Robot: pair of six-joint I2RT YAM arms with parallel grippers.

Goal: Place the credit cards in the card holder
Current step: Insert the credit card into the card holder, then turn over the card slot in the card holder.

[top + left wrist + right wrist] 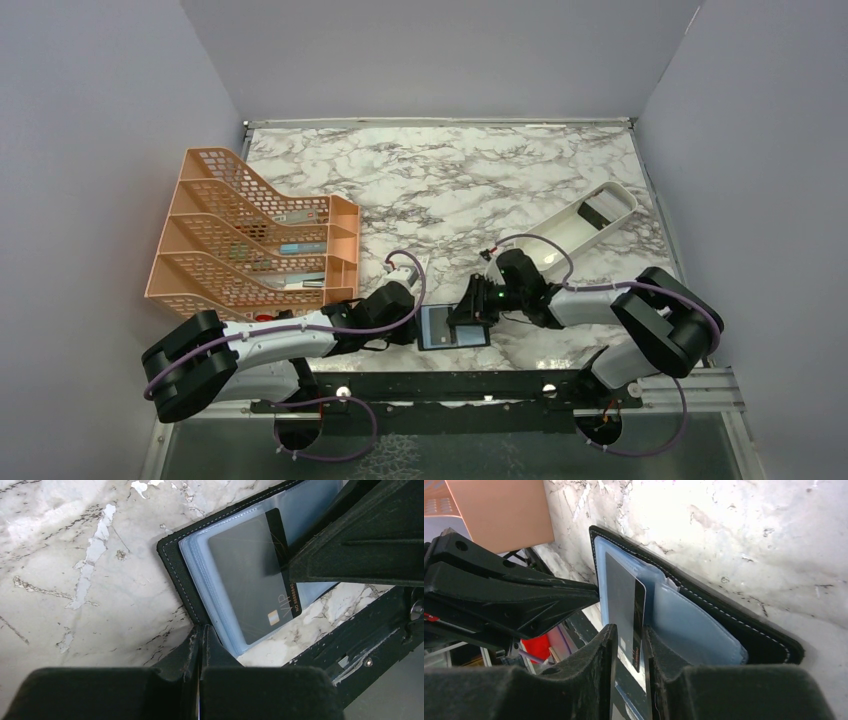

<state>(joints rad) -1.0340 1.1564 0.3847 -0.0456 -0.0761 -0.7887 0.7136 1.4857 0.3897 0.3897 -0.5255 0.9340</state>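
Lying open on the marble surface (450, 190) at the lower centre of the overhead view, the card holder (440, 330) shows blue-grey clear sleeves, and the black card (250, 580) sits partway into one of them. The left pincer (200, 635) is pressed together on the holder's stitched edge. The right pincer (630, 632) is slightly spread, with the card's free end between its fingers and no clear pinch on it. An orange mesh file rack (250, 235) at the upper left holds a few flat items. A long white tray (560, 232) at the upper right carries something dark at its far end. The card reads "VIP" beside a small gold chip; a smaller line starting "NO" is too fine to read.
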